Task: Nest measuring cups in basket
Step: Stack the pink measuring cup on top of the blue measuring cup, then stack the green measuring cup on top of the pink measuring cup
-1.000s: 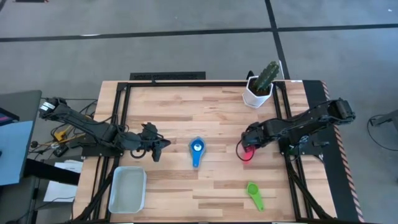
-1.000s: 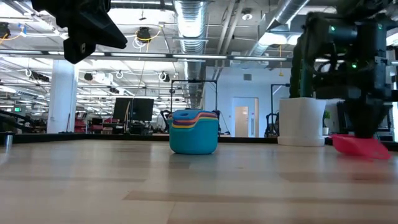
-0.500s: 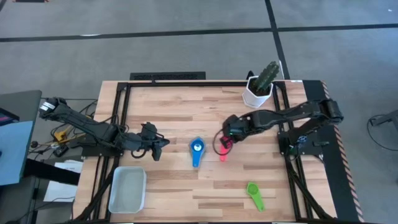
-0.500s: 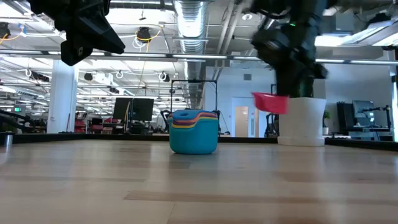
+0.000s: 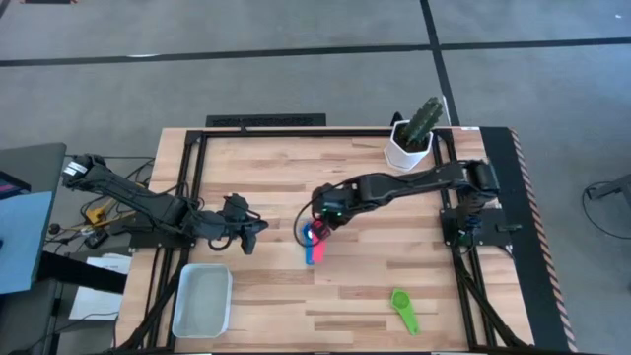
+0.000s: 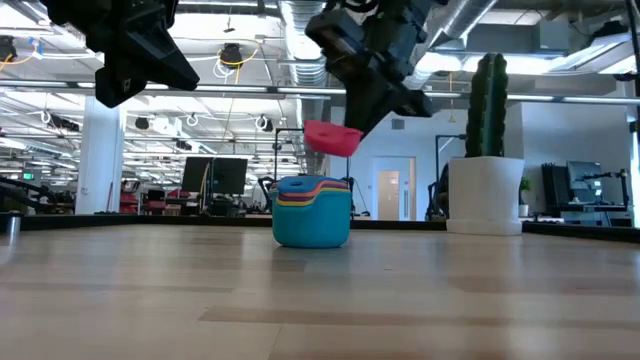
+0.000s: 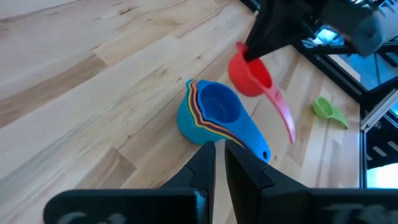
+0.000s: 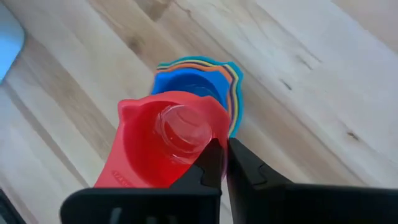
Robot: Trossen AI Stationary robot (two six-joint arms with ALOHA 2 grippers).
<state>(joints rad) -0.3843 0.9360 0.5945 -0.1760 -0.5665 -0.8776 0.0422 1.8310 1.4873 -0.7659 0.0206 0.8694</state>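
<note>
Right gripper [image 5: 322,225] fingers pinch red cup's [image 6: 332,137] rim, held just above nested stack [image 6: 311,211]. Left gripper [image 5: 248,230] fingers closed, empty, beside stack.

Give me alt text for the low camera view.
The right claw holds a red cup in the air just above a nested stack of cups on the wooden table. A potted cactus stands to the right.
</note>
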